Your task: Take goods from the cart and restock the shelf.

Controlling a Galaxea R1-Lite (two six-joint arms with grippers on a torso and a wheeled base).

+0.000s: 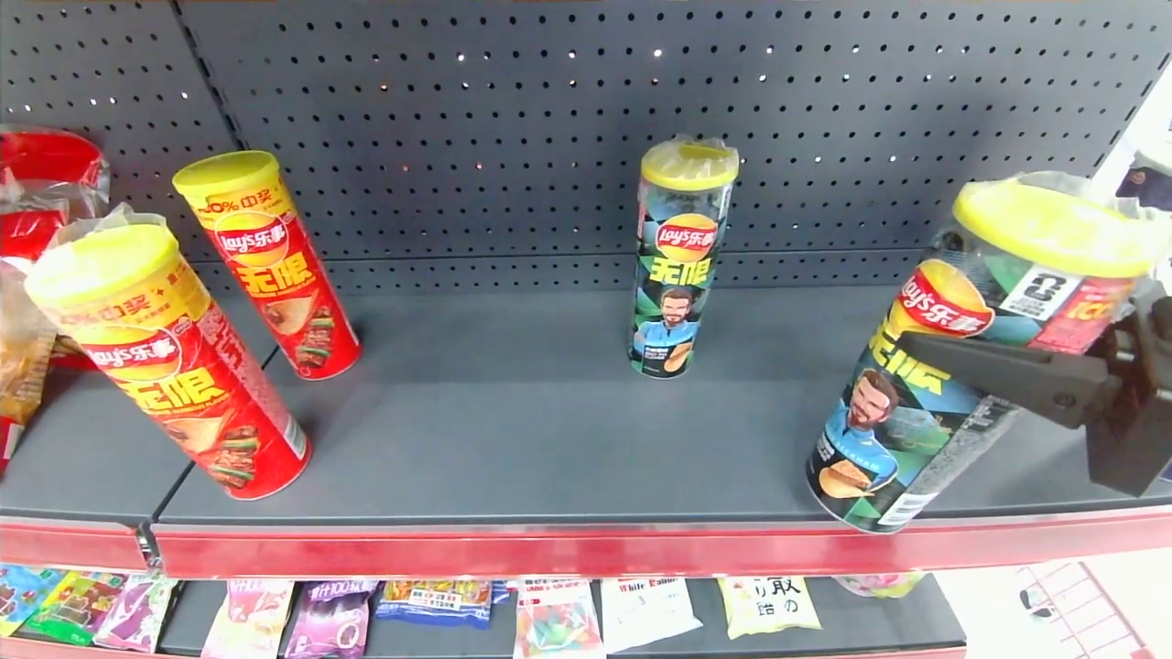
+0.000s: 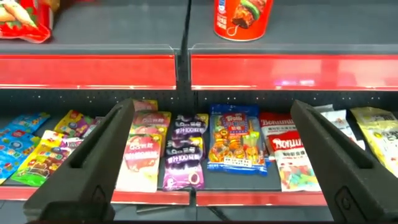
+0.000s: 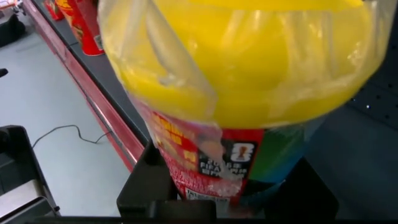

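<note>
Backdrop is a dark grey perforated metal back panel (image 1: 549, 110) over a grey metal shelf (image 1: 513, 439) with a red front strip (image 1: 549, 549). Right gripper (image 1: 971, 366) is clamped on a blue-green cylindrical chip can with a yellow plastic lid (image 1: 879, 430). One black finger lies across the can's front, and the can is wrapped in clear film that bunches over the lid. The held can is tilted, top leaning right, with its base at the shelf's front edge on the right end; can't tell if the base touches the shelf. A second blue-green chip can with a yellow lid (image 1: 682, 261) stands upright mid-shelf, near the back panel and well apart from the held one. Two red chip cans with yellow lids stand on the left, one near the front (image 1: 174, 366) and one farther back (image 1: 275, 265). Red snack bags (image 1: 37, 192) sit at the far left end. Left gripper (image 2: 212, 104) is spread wide with nothing between its fingers. It sits low in front of the lower shelf, facing a row of colourful candy bags (image 2: 230, 146).
</note>
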